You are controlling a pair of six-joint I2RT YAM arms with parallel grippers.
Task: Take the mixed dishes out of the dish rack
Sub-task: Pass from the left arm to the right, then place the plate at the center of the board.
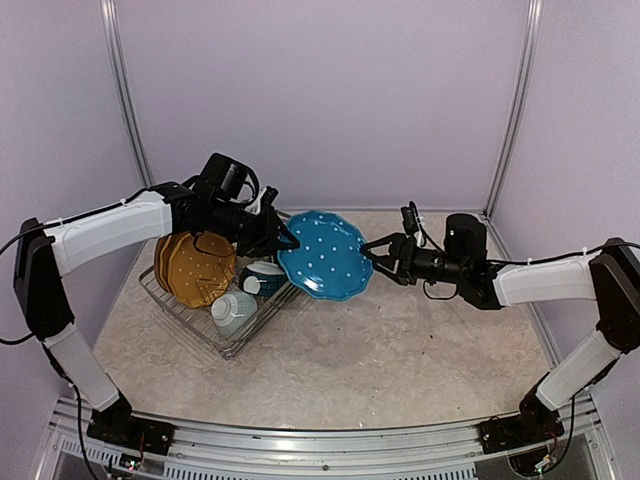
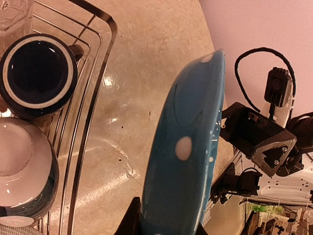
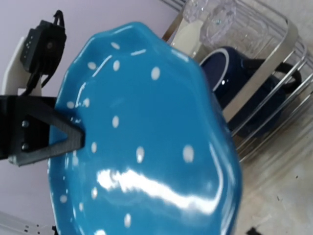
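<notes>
- left end effector (image 1: 284, 238) is clamped on the rim of the blue white-dotted plate (image 1: 325, 255), holding it tilted in the air just right of the dish rack (image 1: 180, 315), above the worktop (image 1: 400, 350)
- right end effector (image 1: 372, 254) is at the plate's edge farthest from the rack, jaws apart, can't tell if they touch it
- inside the rack: mustard-yellow dotted plate (image 1: 195, 268) standing up, plus navy mug (image 2: 38, 73) and teal bowl (image 2: 22, 166) by its right wall

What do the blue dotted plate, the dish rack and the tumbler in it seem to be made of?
Blue plate: probably glazed ceramic, glossy; sharp white light streaks across its face.
Dish rack: metal wire, polished silver; thin bright rods.
Tumbler: clear glass, possibly plastic; see-through with glints.
</notes>
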